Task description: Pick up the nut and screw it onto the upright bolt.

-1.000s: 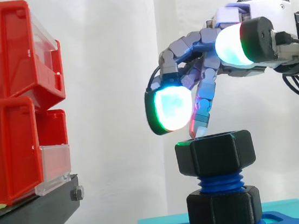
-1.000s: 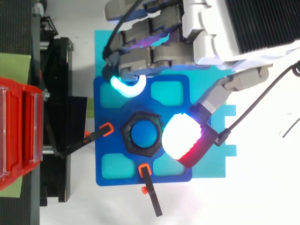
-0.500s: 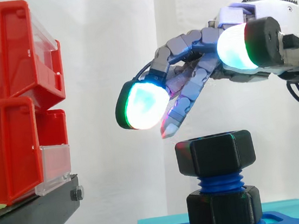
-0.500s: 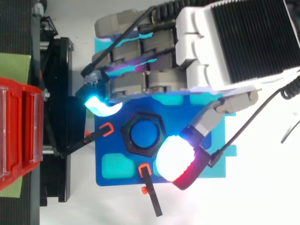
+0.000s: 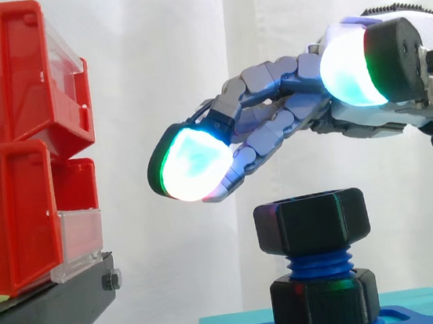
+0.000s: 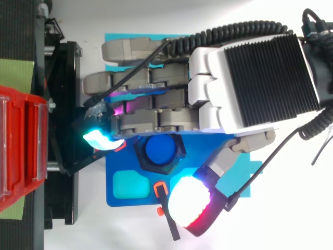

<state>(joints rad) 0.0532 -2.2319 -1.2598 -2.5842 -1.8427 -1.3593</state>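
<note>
Empty hand [image 5: 290, 117] hovers over the nut [image 5: 312, 223].
Its fingers stretch leftward, spread and loose, touching nothing; the black hexagonal nut sits level atop the blue upright bolt [image 5: 319, 264], a few threads bare beneath it.

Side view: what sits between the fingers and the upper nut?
Nothing. In the side view a bare gap, only white curtain behind, separates the fingers from the upper nut.

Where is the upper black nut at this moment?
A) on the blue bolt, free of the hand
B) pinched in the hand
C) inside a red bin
A: in the side view the upper black nut sits on the blue bolt, and a gap separates it from the open hand above.
</note>
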